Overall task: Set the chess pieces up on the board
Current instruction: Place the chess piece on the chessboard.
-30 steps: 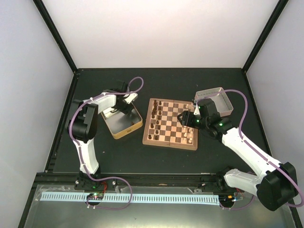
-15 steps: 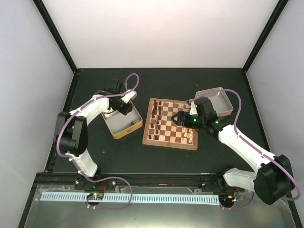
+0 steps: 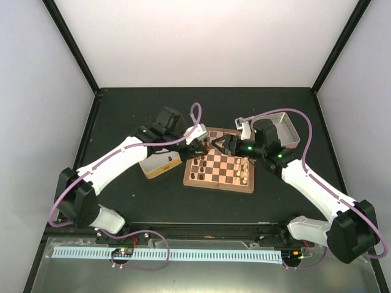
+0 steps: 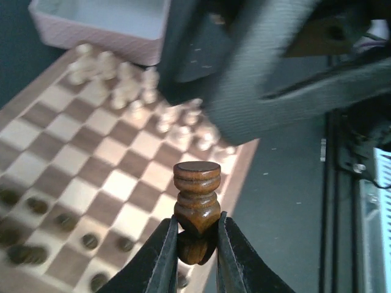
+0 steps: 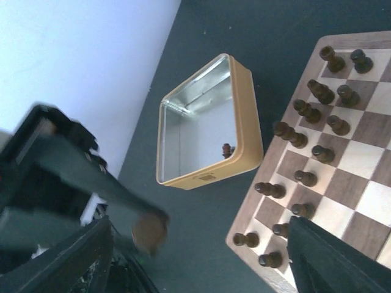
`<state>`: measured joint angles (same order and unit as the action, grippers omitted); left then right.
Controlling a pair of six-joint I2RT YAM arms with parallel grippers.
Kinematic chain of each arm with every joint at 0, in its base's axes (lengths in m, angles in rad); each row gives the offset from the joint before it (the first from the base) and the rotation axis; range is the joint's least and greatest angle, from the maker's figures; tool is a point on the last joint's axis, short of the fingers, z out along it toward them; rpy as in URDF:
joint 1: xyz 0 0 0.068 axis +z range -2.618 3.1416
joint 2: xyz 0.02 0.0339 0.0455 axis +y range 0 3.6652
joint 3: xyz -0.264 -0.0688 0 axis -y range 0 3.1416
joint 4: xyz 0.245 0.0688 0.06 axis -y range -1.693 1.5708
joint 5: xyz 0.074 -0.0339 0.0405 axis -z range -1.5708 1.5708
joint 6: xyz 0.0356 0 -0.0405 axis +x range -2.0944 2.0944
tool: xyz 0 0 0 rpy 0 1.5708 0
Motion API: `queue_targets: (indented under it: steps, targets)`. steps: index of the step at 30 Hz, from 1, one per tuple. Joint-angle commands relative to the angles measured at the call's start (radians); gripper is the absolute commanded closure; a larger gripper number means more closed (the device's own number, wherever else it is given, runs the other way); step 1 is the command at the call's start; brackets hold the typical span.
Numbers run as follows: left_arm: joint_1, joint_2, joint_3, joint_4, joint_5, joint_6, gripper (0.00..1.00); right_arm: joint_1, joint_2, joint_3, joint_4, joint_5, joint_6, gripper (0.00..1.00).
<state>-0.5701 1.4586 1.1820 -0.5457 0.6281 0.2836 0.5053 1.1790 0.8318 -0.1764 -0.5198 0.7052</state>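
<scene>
Left pincer (image 4: 197, 247), clamped on a chess piece (image 4: 197, 198), has left the gold tin (image 5: 245, 116); the board (image 3: 214, 184) is now beneath it. Right pincer (image 3: 223, 144) apart.

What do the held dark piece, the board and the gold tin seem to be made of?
The dark piece looks like turned wood with glossy varnish; highlights show. The board seems to be wood, with a smooth satin finish. The gold tin is likely thin metal, gold outside and shiny silver inside.

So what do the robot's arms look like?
The left arm and right arm have white tube-shaped links and chunky black joints. A purple cable loops along each. Small green lights glow near the right arm's wrist. The left end effector and right end effector are black, each with two flat fingers.
</scene>
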Motion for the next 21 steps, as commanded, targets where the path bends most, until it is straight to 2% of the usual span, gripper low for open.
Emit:
queue_targets:
  steps: [1, 5, 9, 12, 19, 21]
  targets:
    - [-0.073, -0.016, -0.018, 0.087, 0.120, -0.035, 0.99, 0.006, -0.020, 0.024, 0.042, -0.046, 0.002, 0.27]
    - [-0.109, 0.003, -0.011, 0.101, 0.120, -0.048, 0.98, 0.006, -0.021, 0.015, 0.012, -0.084, -0.003, 0.41]
    - [-0.115, 0.020, -0.001, 0.105, 0.104, -0.059, 0.98, 0.006, -0.038, -0.010, 0.003, -0.115, 0.007, 0.48]
    - [-0.115, 0.019, 0.002, 0.108, 0.097, -0.060, 0.98, 0.007, -0.045, -0.024, 0.000, -0.132, 0.027, 0.60]
    - [-0.115, 0.015, -0.002, 0.142, 0.054, -0.086, 0.98, 0.006, -0.048, -0.056, 0.053, -0.187, 0.124, 0.66]
    - [-0.115, 0.016, -0.006, 0.153, 0.050, -0.093, 0.98, 0.007, -0.056, -0.071, 0.079, -0.185, 0.153, 0.75]
